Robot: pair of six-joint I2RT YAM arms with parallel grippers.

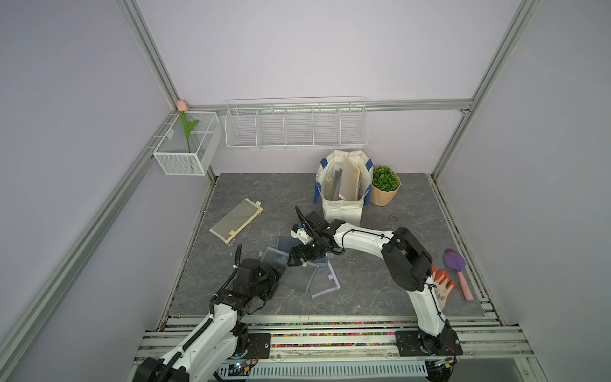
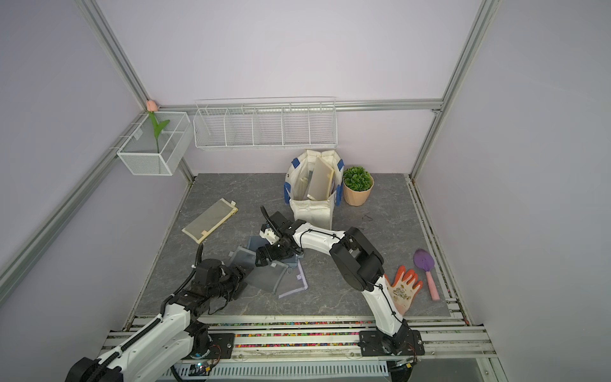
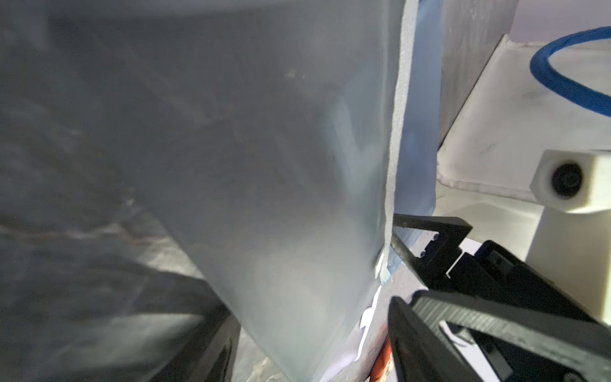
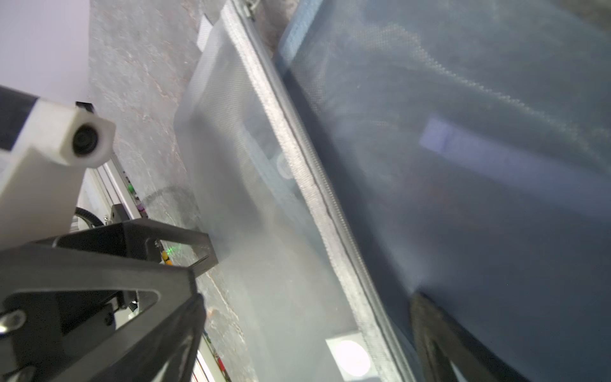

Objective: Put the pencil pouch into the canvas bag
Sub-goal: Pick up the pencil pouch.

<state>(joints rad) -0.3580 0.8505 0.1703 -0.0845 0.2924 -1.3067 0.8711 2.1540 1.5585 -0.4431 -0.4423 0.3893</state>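
the right hand (image 1: 296,263), spread wide over the grey pencil pouch (image 1: 296,279) atop the pile (image 1: 325,284) on the table (image 1: 363,281), should pinch its zipper edge alone, the left hand (image 1: 276,281) (grip i cannot tell) pinning the rest, then lift toward the canvas bag (image 1: 344,208) behind.

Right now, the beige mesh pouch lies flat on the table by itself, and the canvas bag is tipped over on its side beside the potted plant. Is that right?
One thing is wrong: the canvas bag is not tipped over; it stands upright, mouth open upward, beside the potted plant, as both top views show. The beige mesh pouch does lie flat on the table by itself.
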